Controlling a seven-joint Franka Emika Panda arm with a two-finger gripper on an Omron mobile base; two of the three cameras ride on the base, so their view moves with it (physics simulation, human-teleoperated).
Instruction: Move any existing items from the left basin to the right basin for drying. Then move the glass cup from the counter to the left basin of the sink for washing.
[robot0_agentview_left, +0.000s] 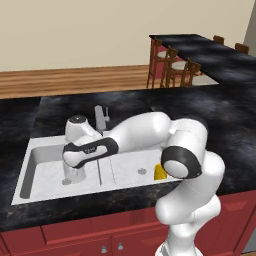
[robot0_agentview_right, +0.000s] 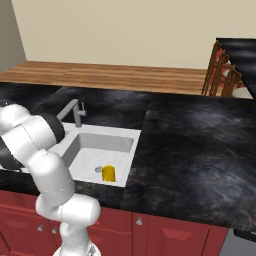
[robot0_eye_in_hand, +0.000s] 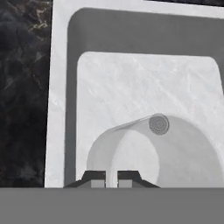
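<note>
My gripper (robot0_eye_in_hand: 111, 179) is down inside the left basin (robot0_eye_in_hand: 131, 78) of the sink (robot0_agentview_left: 30, 150), its two fingertips drawn close together on the wall of the glass cup (robot0_eye_in_hand: 188, 157). The see-through tumbler stretches away from the fingers just over the basin floor, and the round drain (robot0_eye_in_hand: 158, 124) shows through it. From the left base view the hand (robot0_agentview_left: 74, 172) hangs low in the left basin (robot0_agentview_left: 45, 167). A yellow cup (robot0_agentview_left: 159, 172) (robot0_agentview_right: 108, 173) stands upright in the right basin (robot0_agentview_left: 130, 167) (robot0_agentview_right: 95, 150) near its front right corner.
A short grey faucet (robot0_agentview_left: 101, 117) (robot0_agentview_right: 75, 111) rises at the sink's back centre, close to my forearm. Black marbled counter (robot0_agentview_left: 200, 115) (robot0_agentview_right: 190, 145) surrounds the sink over red cabinet fronts. A bar top with wooden stools (robot0_agentview_left: 172, 67) stands at the far right.
</note>
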